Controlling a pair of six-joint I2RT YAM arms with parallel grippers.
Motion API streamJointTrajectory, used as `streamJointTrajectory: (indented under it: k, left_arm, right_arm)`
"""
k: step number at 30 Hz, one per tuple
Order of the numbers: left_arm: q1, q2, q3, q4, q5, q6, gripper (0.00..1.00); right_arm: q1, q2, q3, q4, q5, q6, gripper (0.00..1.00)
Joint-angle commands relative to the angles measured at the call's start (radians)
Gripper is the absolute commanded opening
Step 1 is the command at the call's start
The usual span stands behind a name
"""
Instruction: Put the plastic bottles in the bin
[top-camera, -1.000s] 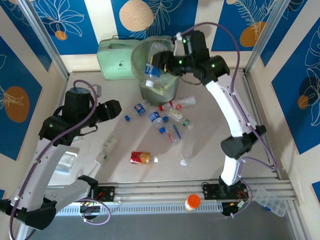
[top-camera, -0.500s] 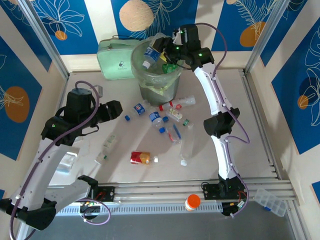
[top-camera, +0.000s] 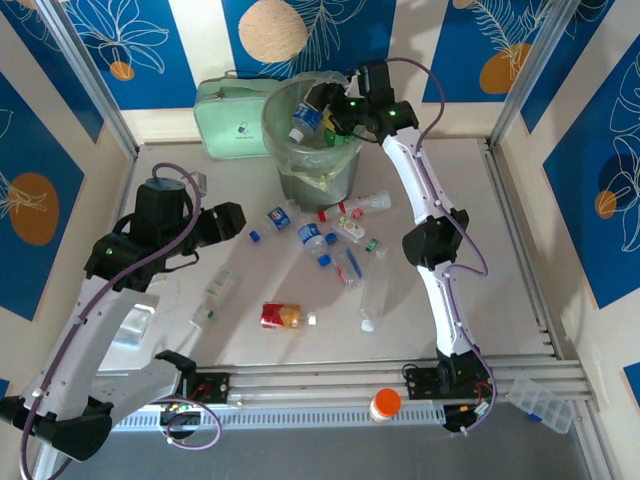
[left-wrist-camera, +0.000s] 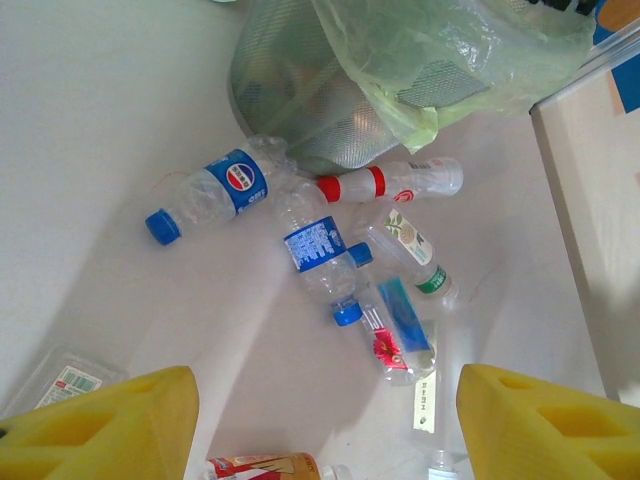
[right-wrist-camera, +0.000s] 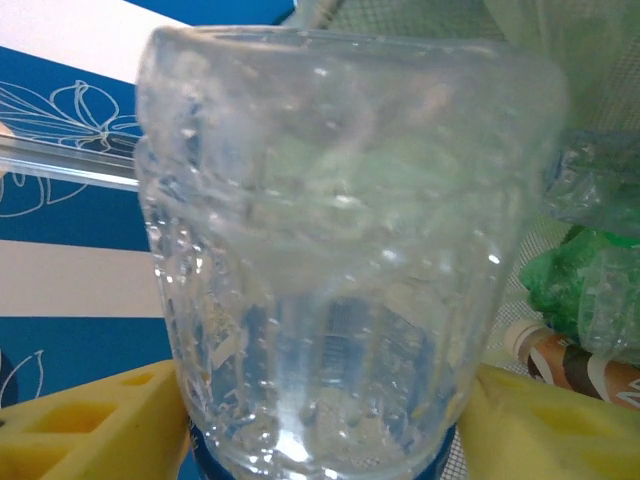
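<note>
Right arm has stretched farther over the bin (top-camera: 320, 185) than a second ago, its elbow drawn in. Left gripper (left-wrist-camera: 320, 415) hovers near-left of the bin, jaws well apart and holding nothing. Loose plastic bottles (top-camera: 312, 236) lie scattered on the table just in front of the bin. Right gripper (top-camera: 332, 110) hangs above the bin's far-right rim. A clear bottle (top-camera: 302, 118) sits tilted between its fingers, over the bin's mouth. Whether the pads grip it cannot be told. Crumpled green bottles (right-wrist-camera: 590, 285) lie inside the bin.
</note>
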Motion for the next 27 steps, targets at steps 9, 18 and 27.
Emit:
streamJointTrajectory:
  k: [9, 18, 27]
  left_arm:
    - [0.011, 0.011, -0.011, 0.033, -0.020, 0.037, 0.70]
    - [0.011, 0.013, -0.010, 0.025, -0.015, 0.023, 0.69]
    - [0.009, 0.041, 0.003, -0.023, -0.006, -0.001, 0.72]
  right_arm:
    - [-0.021, 0.000, 0.029, -0.009, -0.037, -0.030, 0.76]
    - [-0.054, -0.099, 0.036, -0.029, -0.039, -0.086, 0.72]
    - [-0.040, -0.334, -0.047, -0.233, 0.080, -0.210, 0.67]
